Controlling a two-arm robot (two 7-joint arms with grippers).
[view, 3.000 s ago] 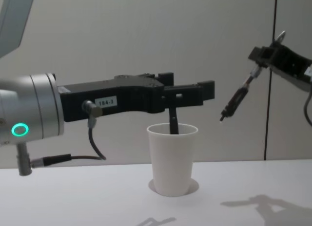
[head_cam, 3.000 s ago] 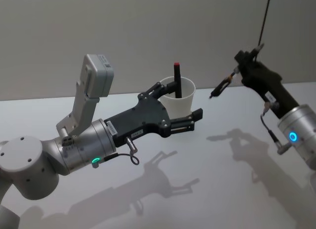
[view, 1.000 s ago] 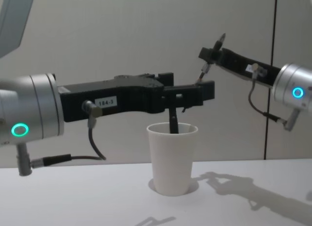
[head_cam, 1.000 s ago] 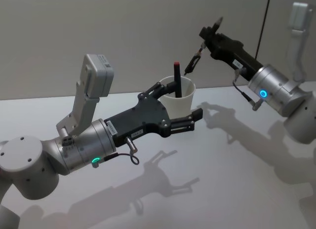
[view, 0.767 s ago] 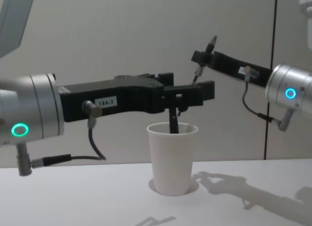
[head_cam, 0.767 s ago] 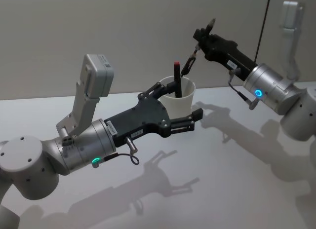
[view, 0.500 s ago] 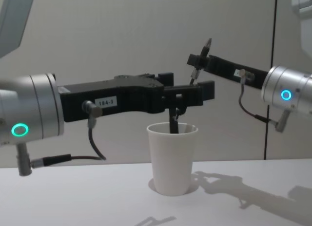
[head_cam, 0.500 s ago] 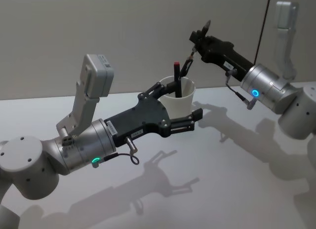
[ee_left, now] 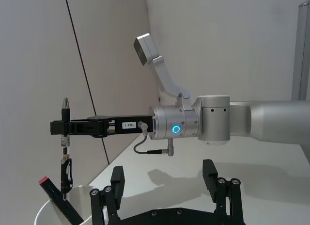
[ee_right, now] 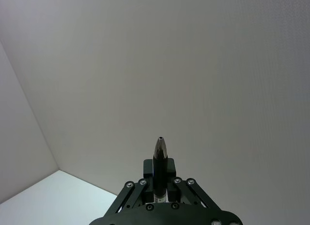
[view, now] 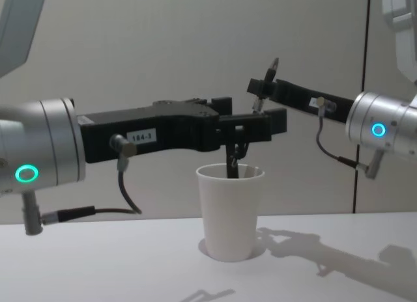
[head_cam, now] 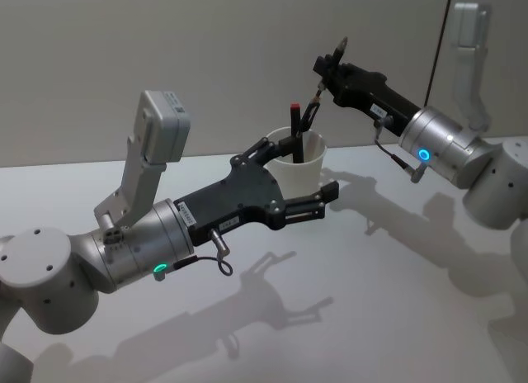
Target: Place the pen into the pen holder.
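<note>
The pen holder (head_cam: 299, 175) is a white paper cup (view: 229, 211) standing on the table, and a black pen with a red cap (head_cam: 295, 127) leans inside it. My right gripper (head_cam: 325, 69) is shut on a second dark pen (head_cam: 311, 109). That pen hangs almost upright with its lower end at the cup's mouth (ee_left: 64, 174). In the right wrist view its metal tip (ee_right: 160, 145) sticks out past the shut fingers (ee_right: 175, 182). My left gripper (head_cam: 299, 166) stands open and holds nothing. It is raised on the near side of the cup (view: 254, 116).
The pale table (head_cam: 371, 300) stretches in front of the cup and carries the arms' shadows. A plain wall stands behind, with a dark vertical seam (view: 362, 68) at the right. The right arm's forearm (view: 384, 129) reaches in from the right.
My right gripper has carried its pen leftward from the far right to above the cup, and the pen's lower end has come down to the cup's mouth. The left arm has not moved.
</note>
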